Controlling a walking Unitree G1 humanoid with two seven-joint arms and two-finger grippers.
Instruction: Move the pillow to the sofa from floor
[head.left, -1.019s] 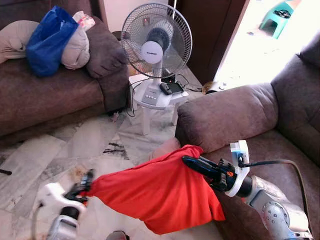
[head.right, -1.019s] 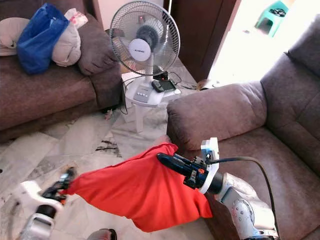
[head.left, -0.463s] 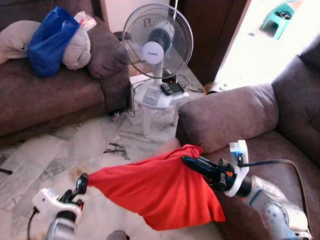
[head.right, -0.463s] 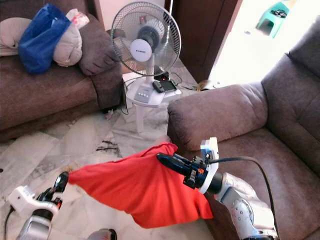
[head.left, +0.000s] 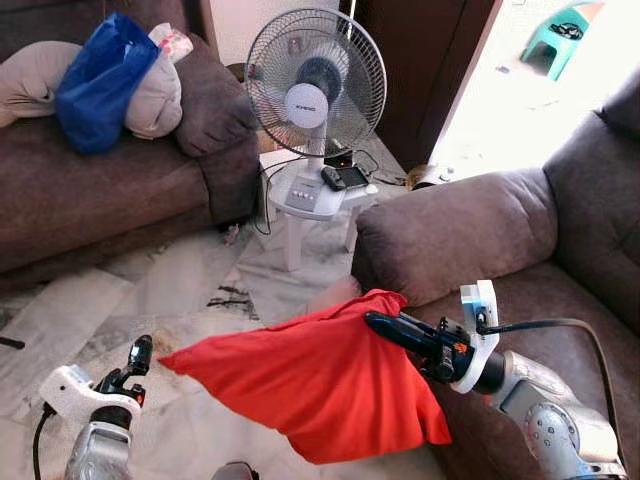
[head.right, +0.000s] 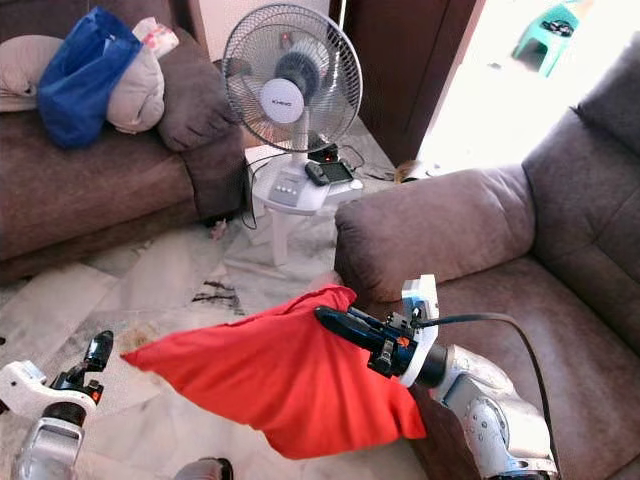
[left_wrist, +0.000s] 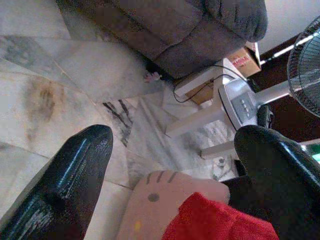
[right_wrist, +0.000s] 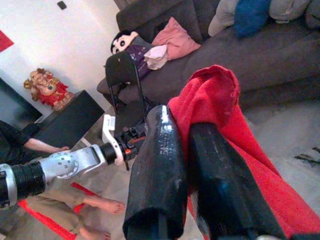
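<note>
Pillow (head.left: 310, 385) pinched by right gripper (head.left: 385, 324) (corner, seemingly).

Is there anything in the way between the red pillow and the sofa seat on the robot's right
Nothing visible blocks it. The right gripper holds the red pillow off the floor, right beside the brown sofa and just below its armrest. The seat cushion past the arm looks bare. The left gripper is open and apart from the pillow.
</note>
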